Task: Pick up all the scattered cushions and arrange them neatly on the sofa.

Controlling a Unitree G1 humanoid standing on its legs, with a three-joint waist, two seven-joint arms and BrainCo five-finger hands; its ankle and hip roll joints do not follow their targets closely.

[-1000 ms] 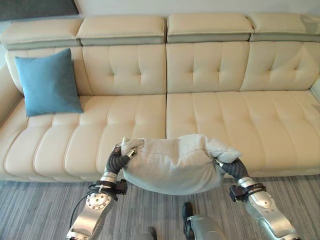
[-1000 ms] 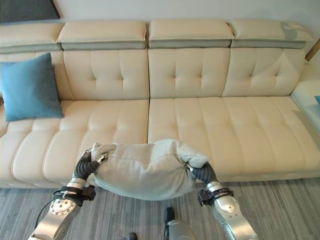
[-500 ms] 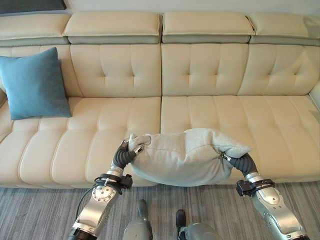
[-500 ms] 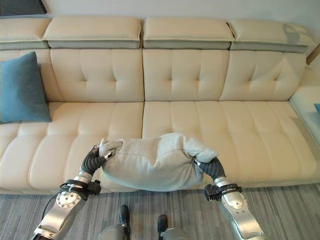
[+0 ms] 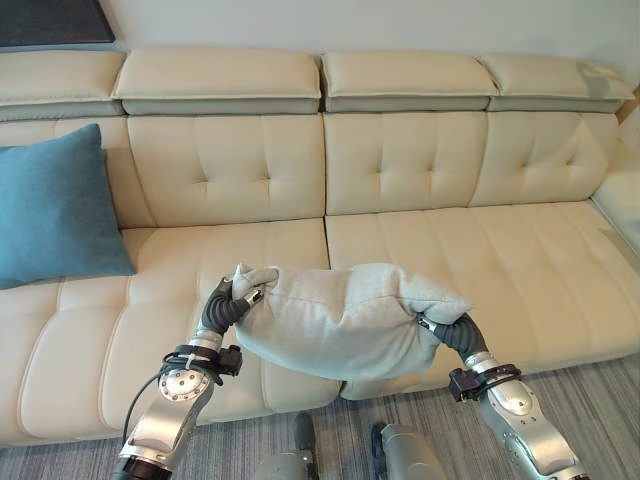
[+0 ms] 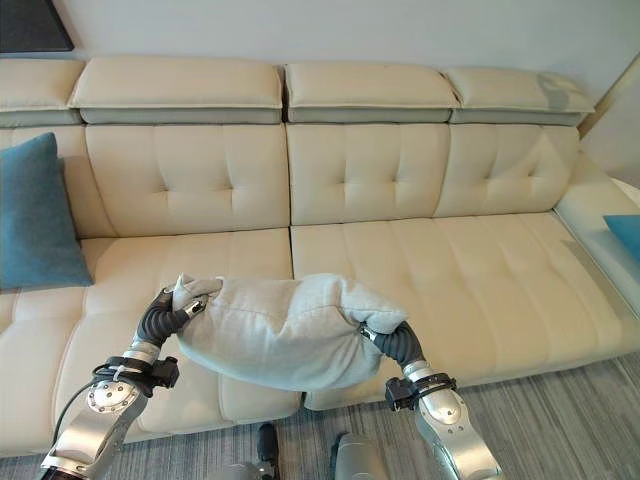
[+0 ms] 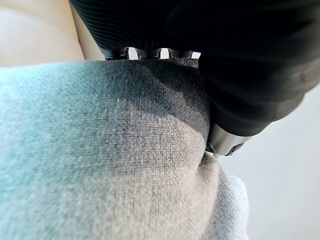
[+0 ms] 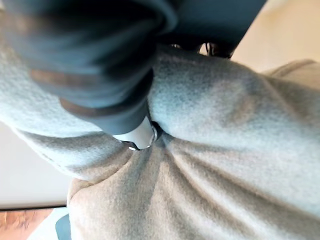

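A light grey cushion [image 5: 340, 320] hangs between my two hands, just above the front edge of the cream sofa [image 5: 500, 250], near the seam between its two middle seats. My left hand [image 5: 225, 308] is shut on the cushion's left corner. At the cushion's right end my right hand [image 5: 450, 332] is shut too. In the left wrist view my thumb [image 7: 227, 142] presses into the grey fabric [image 7: 100, 165]. The right wrist view shows that thumb [image 8: 135, 135] dug into the cloth [image 8: 225, 150]. A blue cushion [image 5: 50, 210] leans upright against the backrest at the sofa's far left.
The sofa's middle and right seats are bare. A blue thing [image 6: 625, 232] lies at the far right on the sofa's side part. Grey striped carpet [image 5: 600, 400] runs along the sofa's front.
The whole view has shifted as the camera came closer to the sofa. The grey cushion, still held in both hands, now hangs over the seat's front edge instead of before it.
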